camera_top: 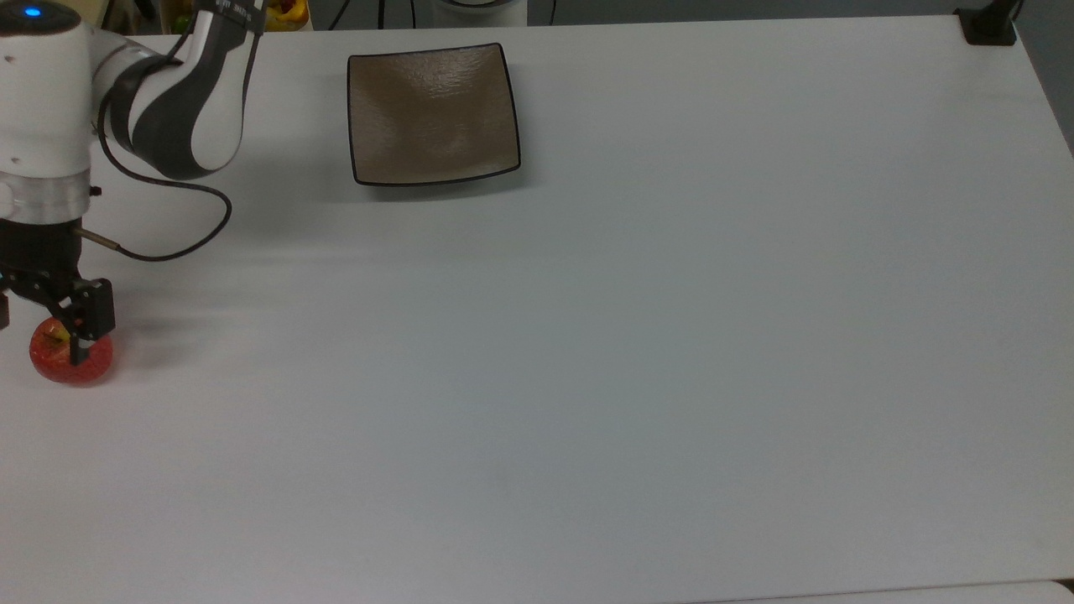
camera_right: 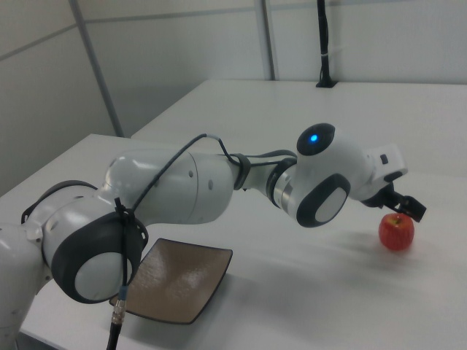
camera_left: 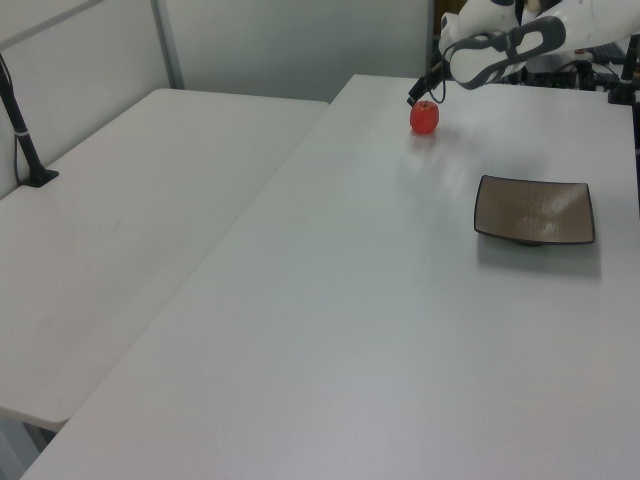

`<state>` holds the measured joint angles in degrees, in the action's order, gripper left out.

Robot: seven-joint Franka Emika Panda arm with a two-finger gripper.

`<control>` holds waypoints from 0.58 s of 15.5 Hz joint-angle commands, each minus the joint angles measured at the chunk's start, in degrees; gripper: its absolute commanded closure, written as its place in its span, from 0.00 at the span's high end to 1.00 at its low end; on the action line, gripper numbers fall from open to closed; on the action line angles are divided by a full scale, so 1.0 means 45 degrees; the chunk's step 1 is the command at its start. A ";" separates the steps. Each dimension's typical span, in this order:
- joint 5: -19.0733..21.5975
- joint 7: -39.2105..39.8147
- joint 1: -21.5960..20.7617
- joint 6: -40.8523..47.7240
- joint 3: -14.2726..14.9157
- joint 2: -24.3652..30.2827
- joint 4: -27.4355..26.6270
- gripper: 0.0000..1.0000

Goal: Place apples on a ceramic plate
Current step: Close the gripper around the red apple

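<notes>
Top view: the red apple [camera_top: 70, 362] is below the gripper [camera_top: 38, 331], its fingers spread and unclenched; the ceramic plate [camera_top: 433, 113] is lying well apart.

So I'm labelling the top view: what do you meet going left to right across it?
Small red apple with the black pincer over it, so their mutual order is unclear → square taupe-brown ceramic plate → black clamp at the white table's far corner.
</notes>
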<state>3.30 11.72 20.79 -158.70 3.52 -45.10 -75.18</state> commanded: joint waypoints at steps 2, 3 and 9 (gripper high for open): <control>0.0165 -0.0378 0.0186 -0.0397 -0.0411 -0.0622 0.0340 1.00; 0.0145 -0.0455 0.0186 -0.0494 -0.0450 -0.0681 0.0321 1.00; 0.0008 -0.0378 0.0186 -0.0729 -0.0450 -0.0741 0.0086 1.00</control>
<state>3.30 10.18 21.02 -160.51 2.37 -47.95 -75.05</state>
